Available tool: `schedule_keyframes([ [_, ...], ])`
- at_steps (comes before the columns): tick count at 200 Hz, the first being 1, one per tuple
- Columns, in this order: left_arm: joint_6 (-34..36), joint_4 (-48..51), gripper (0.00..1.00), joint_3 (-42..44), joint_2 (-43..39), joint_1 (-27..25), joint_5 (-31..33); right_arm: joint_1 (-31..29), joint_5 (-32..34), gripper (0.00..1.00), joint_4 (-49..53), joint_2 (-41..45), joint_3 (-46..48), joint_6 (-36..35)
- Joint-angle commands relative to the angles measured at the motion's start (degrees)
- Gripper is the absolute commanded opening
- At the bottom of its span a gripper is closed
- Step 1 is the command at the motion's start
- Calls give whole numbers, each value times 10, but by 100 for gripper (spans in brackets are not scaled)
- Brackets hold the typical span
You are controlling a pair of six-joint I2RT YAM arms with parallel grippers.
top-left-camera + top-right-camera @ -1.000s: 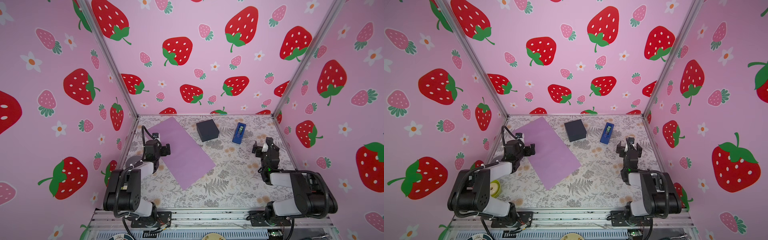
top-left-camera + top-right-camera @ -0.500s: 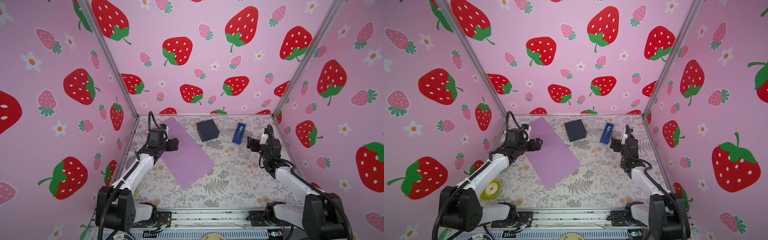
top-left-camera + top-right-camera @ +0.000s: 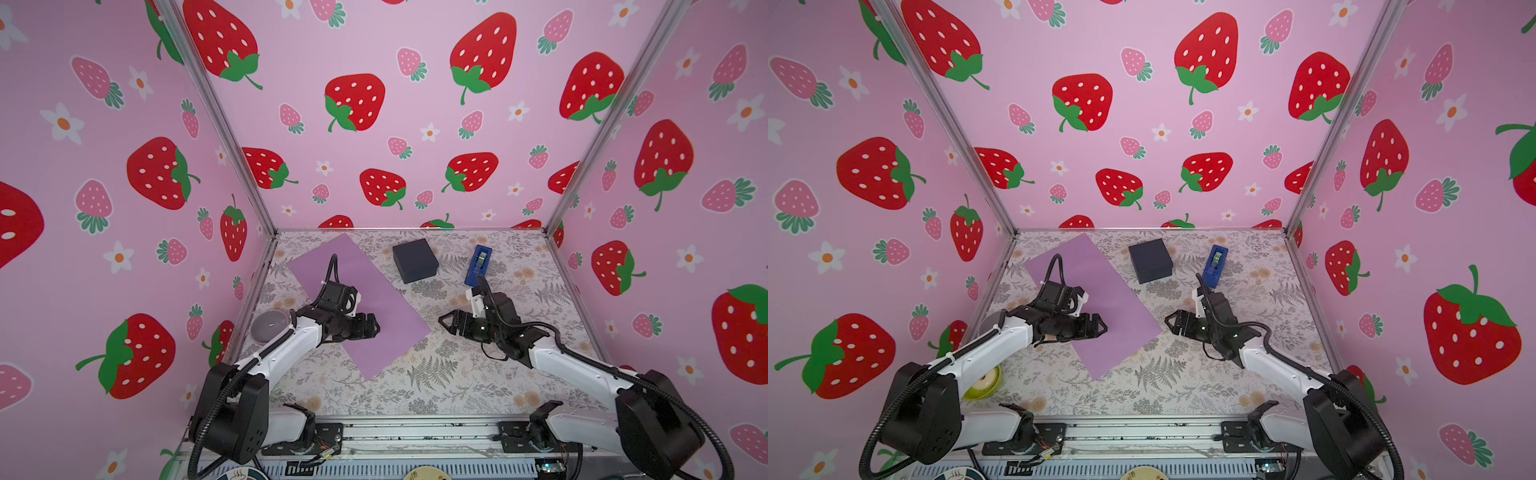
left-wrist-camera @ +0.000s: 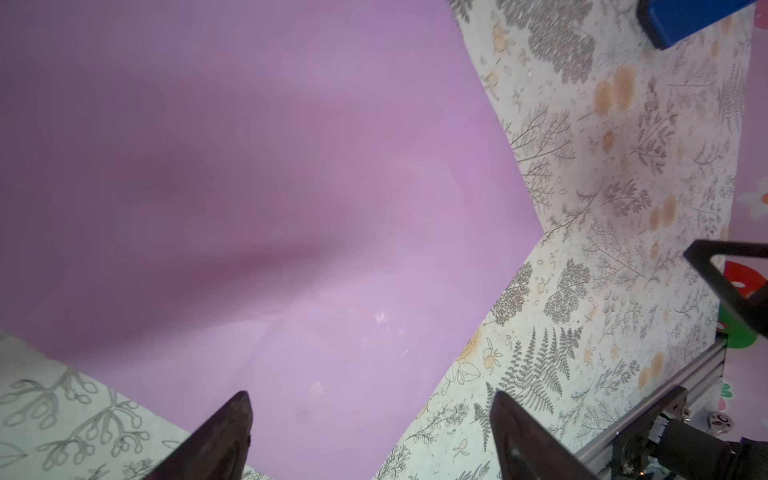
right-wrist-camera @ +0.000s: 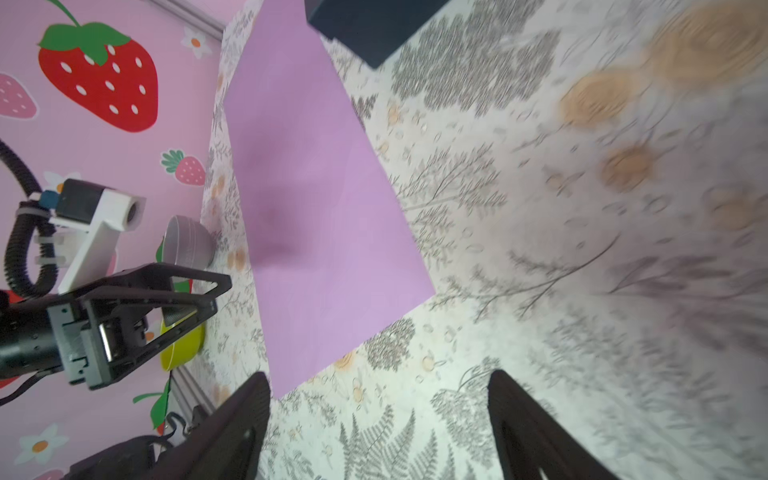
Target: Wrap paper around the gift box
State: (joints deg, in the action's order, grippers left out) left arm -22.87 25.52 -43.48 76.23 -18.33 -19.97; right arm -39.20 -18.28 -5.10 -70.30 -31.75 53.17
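Paper (image 3: 392, 309) lies diagonal from the tabletop's far-left corner; left gripper (image 3: 375, 326) hangs over it, right gripper (image 3: 444, 323) beside its right corner, both wide, empty.

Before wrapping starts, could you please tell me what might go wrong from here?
The thin lilac paper sheet lies flat, so the open left hand above it may crease or drag it. The matte black box sits off the sheet; the right hand could knock the blue tape dispenser nearby.

3 strawb. walls (image 3: 415, 45), fern-print floor (image 3: 457, 386)
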Motion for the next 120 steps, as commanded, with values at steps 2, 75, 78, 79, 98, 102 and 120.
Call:
schedule_keyframes([
  [2, -35, -9, 91, 11, 13, 0, -22, -62, 41, 86, -28, -27, 6, 147],
  [75, -56, 11, 91, 25, 48, 0, 4, -188, 121, 93, -82, -167, -47, 323],
  [78, -55, 12, 91, 25, 50, 0, 5, -190, 122, 93, -81, -171, -51, 325],
  [79, -55, 12, 91, 24, 50, 0, 5, -191, 122, 93, -81, -174, -52, 326],
  [98, -56, 19, 90, 19, 61, 0, 7, -200, 122, 93, -79, -208, -73, 337],
  [102, -56, 21, 90, 18, 64, 0, 7, -202, 123, 92, -79, -214, -77, 340],
  [120, -56, 25, 90, 16, 73, 0, 6, -205, 125, 92, -71, -236, -90, 354],
])
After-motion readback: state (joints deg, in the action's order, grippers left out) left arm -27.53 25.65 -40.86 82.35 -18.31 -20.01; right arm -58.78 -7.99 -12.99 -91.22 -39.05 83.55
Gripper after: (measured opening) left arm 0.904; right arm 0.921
